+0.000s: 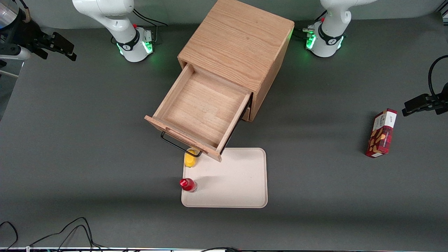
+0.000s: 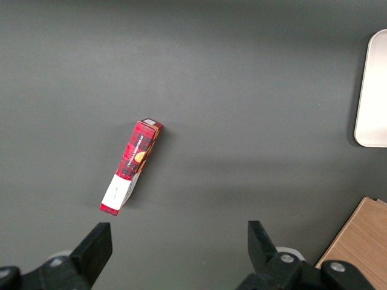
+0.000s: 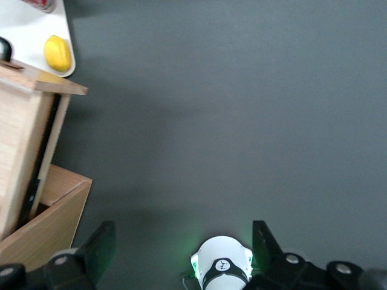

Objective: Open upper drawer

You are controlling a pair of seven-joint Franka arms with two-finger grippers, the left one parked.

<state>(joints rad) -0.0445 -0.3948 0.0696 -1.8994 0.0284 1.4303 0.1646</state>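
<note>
The light oak cabinet point(image 1: 238, 45) stands in the middle of the table. Its upper drawer point(image 1: 206, 105) is pulled far out, and its shallow wooden tray holds nothing. The long black wire handle point(image 1: 175, 143) hangs on the drawer front, nearer the front camera. The bottom drawer is almost wholly hidden under it. My gripper point(image 1: 71, 51) is raised at the working arm's end of the table, well apart from the cabinet. It is open and holds nothing. In the right wrist view the gripper point(image 3: 183, 241) hangs over bare table, with the drawer's side point(image 3: 24, 139) beside it.
A white tray point(image 1: 238, 182) lies in front of the drawer, holding a yellow lemon point(image 1: 190, 159) and a red-capped bottle point(image 1: 188, 184). The drawer front overhangs the tray's corner. A red snack box point(image 1: 381, 133) lies toward the parked arm's end. Cables point(image 1: 70, 231) lie at the near edge.
</note>
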